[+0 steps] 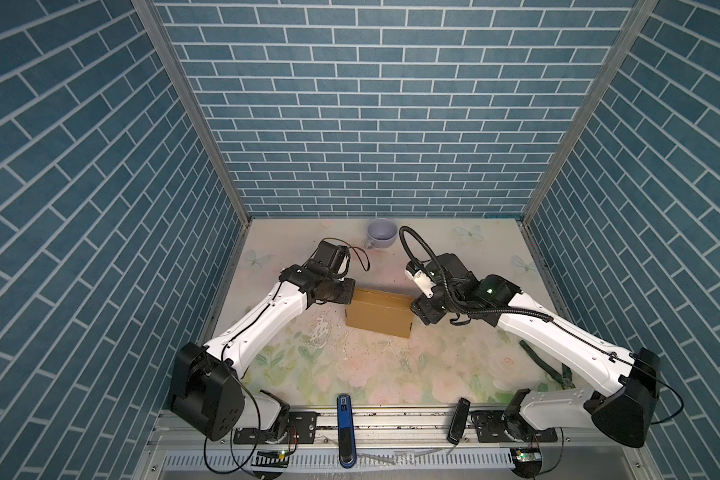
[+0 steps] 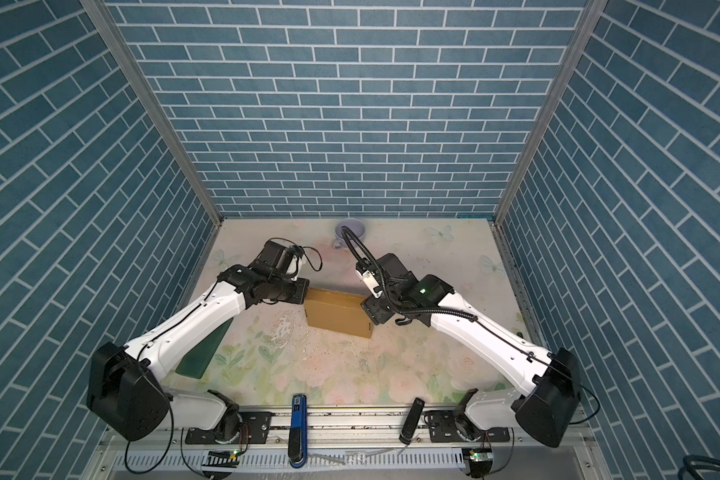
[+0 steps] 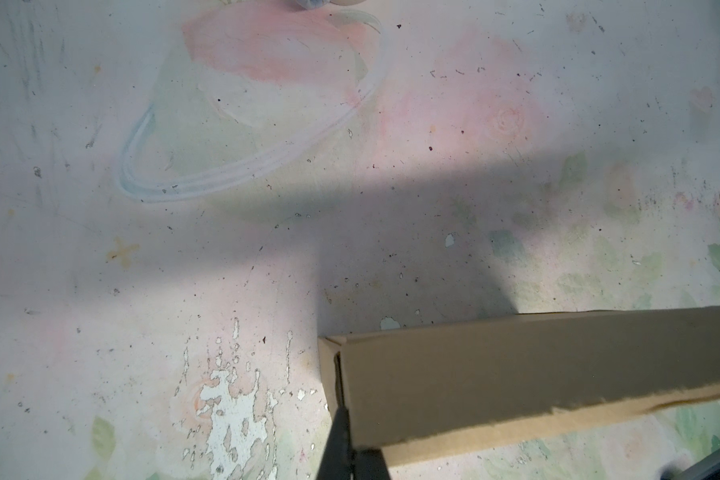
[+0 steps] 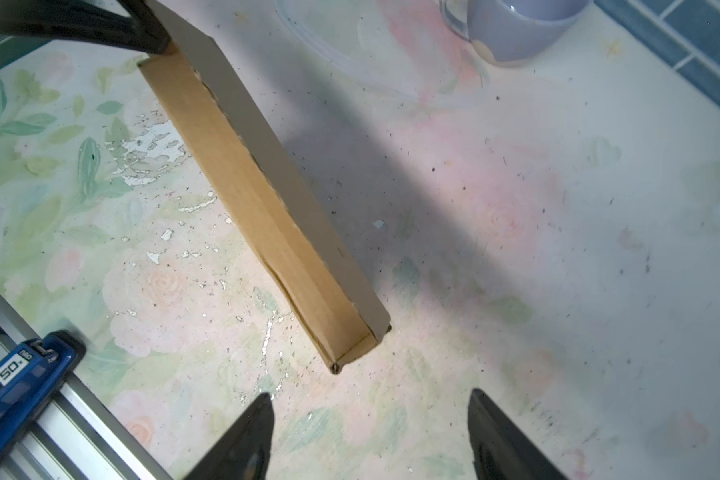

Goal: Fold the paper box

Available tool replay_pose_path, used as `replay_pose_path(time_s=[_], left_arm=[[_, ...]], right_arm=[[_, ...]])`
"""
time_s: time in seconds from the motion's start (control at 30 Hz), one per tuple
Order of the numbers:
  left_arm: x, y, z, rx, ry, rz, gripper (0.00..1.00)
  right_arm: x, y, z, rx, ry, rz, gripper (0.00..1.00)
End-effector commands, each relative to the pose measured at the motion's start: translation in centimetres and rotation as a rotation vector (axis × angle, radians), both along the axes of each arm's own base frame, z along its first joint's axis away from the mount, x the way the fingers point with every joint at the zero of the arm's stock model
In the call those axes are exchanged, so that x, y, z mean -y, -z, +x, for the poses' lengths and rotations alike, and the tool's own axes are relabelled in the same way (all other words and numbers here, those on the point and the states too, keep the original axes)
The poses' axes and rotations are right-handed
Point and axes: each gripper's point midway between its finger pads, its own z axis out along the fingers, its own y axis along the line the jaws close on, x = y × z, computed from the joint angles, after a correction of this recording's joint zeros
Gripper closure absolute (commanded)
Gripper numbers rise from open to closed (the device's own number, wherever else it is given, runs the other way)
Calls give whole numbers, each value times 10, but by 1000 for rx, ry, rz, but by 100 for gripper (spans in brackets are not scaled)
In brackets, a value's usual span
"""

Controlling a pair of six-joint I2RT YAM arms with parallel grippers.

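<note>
On the desk [image 1: 391, 374], the left gripper [image 3: 346, 440] clamps the paper box [image 1: 379, 313] by its left end, holding it on edge; the right gripper [image 4: 371, 397] gapes empty nearby.

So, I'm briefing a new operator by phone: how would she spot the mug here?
Find the floral table, then its far edge under the blue brick back wall. Near the middle of that edge stands the mug, behind the box. It is the only round, lavender thing; the box is angular brown cardboard.

table [image 1: 391, 374]: floral, worn | mug [image 1: 382, 233]: far edge | green board [image 2: 202, 353]: left
</note>
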Motion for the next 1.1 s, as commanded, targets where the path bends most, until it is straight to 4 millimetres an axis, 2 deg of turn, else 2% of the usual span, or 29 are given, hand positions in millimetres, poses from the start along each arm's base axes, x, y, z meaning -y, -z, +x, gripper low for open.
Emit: replay_pose_path(time_s=[0.0,0.2,0.43,0.8,1.07], left_arm=[[-8,28,-29,-133,24,58,100],[-9,27,-28,-128,25,62,100],[-7,29,-27,-131,32,65,100],[-7,31,-27,-140,33,69,100],[-7,29,-27,-137,32,70,100]], right_arm=[[5,-2,-2,48,-109,-150,25],[-18,-6,-8,62,-218,-178,23],[-33,12,-2,101,-304,-291,23],[-43,26,8,109,-308,-335,27],[-51,32,6,116,-319,-334,30]])
